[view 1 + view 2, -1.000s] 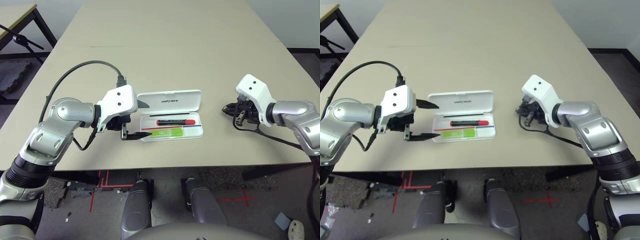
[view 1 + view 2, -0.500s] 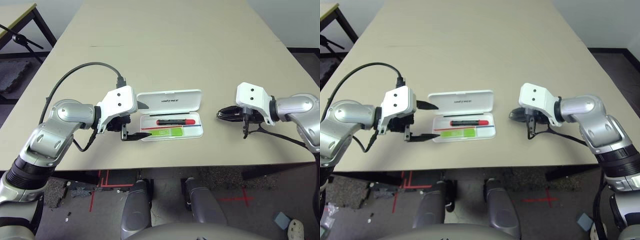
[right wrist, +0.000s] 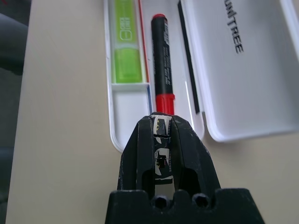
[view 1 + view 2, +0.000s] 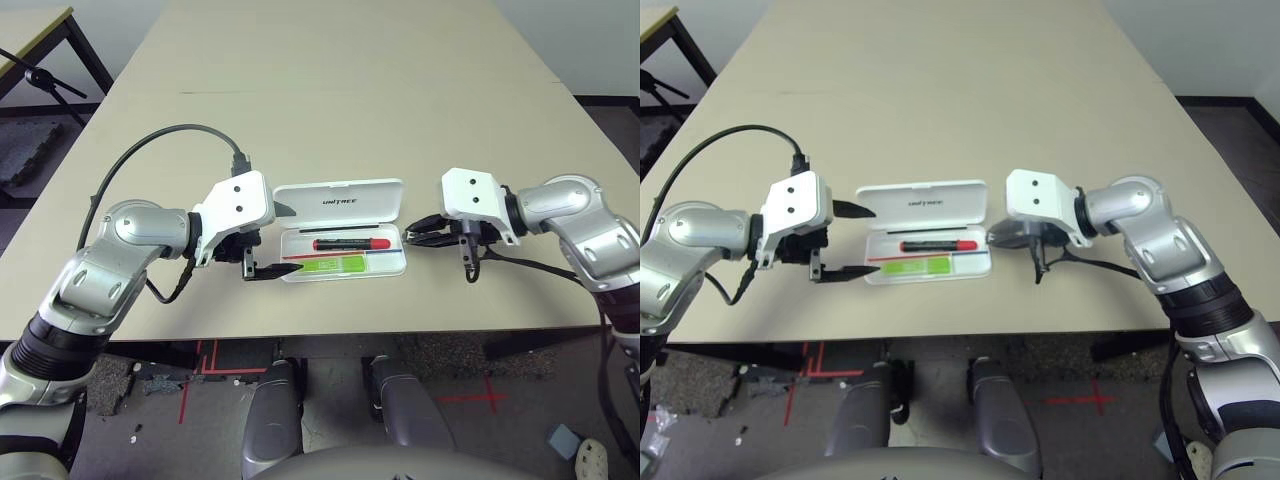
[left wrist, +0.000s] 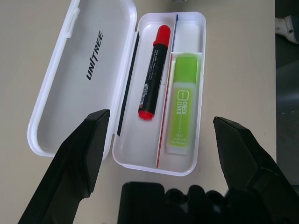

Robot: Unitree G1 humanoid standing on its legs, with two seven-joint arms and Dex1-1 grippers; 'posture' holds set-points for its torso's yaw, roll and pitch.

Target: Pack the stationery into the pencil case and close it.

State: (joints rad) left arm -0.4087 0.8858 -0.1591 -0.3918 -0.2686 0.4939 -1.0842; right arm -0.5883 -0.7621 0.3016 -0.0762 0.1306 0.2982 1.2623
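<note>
The white pencil case (image 4: 345, 276) lies open mid-table, its lettered lid (image 4: 340, 198) folded back flat. In its tray lie a red marker (image 4: 350, 243) with a black body and a lime-green highlighter (image 4: 335, 264), with a thin red-and-blue stick between them. My left gripper (image 4: 287, 240) is open at the case's left end, its fingers (image 5: 88, 144) straddling that end well above the table. My right gripper (image 4: 410, 232) is at the case's right end, shut on a tiny black-and-silver piece (image 3: 160, 149), its tip just outside the tray's rim near the marker's red cap (image 3: 164, 99).
A black cable loop (image 4: 470, 265) hangs under the right wrist, close to the table. The table's front edge (image 4: 330, 330) runs just below the case. A second table (image 4: 30, 30) stands at the far left beyond the edge.
My right arm has swung left across the table, bringing its shut gripper from well right of the case to the case's right end. The left arm and the case stay put.
</note>
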